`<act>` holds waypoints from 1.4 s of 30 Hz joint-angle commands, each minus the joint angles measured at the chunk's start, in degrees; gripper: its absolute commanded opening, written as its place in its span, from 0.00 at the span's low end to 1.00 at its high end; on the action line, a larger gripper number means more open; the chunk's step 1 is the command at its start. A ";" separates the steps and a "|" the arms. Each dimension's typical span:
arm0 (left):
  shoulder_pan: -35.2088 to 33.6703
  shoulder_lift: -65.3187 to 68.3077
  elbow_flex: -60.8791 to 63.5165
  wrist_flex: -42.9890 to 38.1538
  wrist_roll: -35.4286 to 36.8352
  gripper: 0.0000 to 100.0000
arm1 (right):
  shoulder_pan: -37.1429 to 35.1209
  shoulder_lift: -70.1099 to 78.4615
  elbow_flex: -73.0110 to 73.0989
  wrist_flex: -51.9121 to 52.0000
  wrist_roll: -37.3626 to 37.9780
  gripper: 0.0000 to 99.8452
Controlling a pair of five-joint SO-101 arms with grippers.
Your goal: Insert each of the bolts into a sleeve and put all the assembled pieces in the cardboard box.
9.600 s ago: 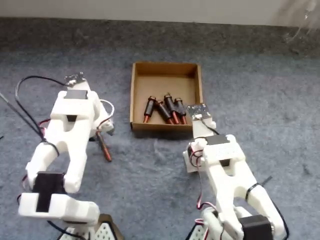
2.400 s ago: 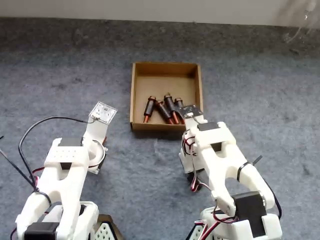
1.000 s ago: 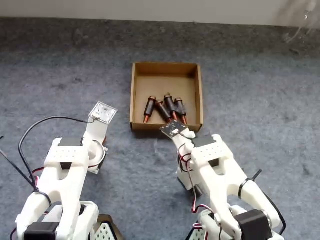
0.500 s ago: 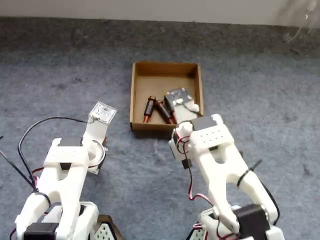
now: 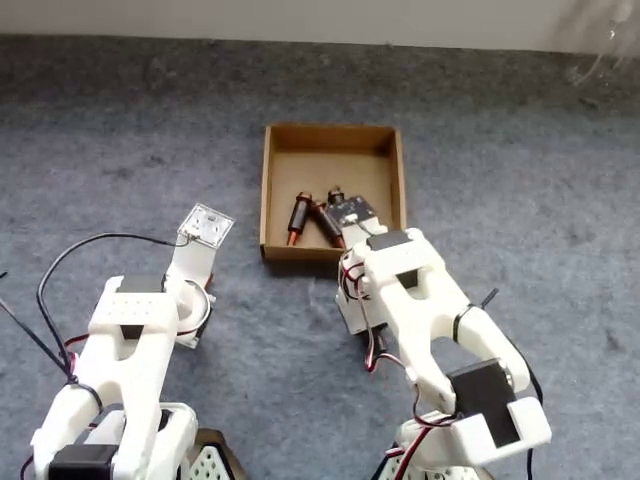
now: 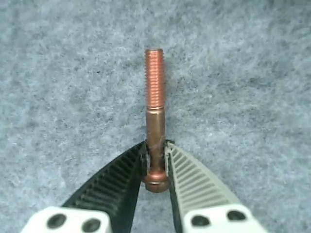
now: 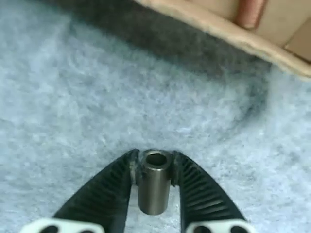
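In the left wrist view my left gripper (image 6: 155, 148) is shut on a copper bolt (image 6: 155, 121) close to its head, and the threaded end points away over the grey carpet. My right gripper (image 7: 154, 162) is slightly open around a dark grey sleeve (image 7: 154, 182), its open bore facing away, just in front of the cardboard box (image 7: 228, 29). From above, the cardboard box (image 5: 275, 175) holds assembled pieces (image 5: 300, 215) along its front wall. The right arm's wrist (image 5: 352, 211) covers part of them. The left arm (image 5: 140, 330) stands at the lower left.
Grey carpet covers the whole table. A bare strip of carpet lies between the two arms in front of the box. A black cable (image 5: 90, 250) loops out from the left arm.
The right arm's wrist swung forward over the box's front wall, then drew slightly back and left. The left arm has moved down to the bolt.
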 commanded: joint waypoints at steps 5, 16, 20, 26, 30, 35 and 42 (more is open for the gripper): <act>-0.57 -1.36 -0.13 -0.88 0.44 0.00 | 0.57 1.54 -2.68 -0.22 -0.35 0.10; -0.57 -2.86 -2.15 -0.53 0.70 0.00 | 0.57 -2.33 -5.32 1.54 -6.33 0.00; 0.48 -9.80 -3.12 2.11 0.79 0.00 | 0.48 -9.54 -15.25 5.58 -11.34 0.00; 11.74 -27.65 -3.38 8.62 4.04 0.00 | -1.89 -11.74 -34.42 7.96 -22.42 0.00; 18.33 -37.58 -3.56 8.97 6.07 0.00 | -4.88 -11.74 -42.42 8.22 -25.58 0.00; 22.81 -46.90 2.42 8.62 6.07 0.00 | -5.05 -11.65 -44.35 7.87 -25.85 0.00; 24.48 -59.56 8.40 8.62 7.21 0.00 | -11.65 -9.63 -44.00 7.16 -29.45 0.01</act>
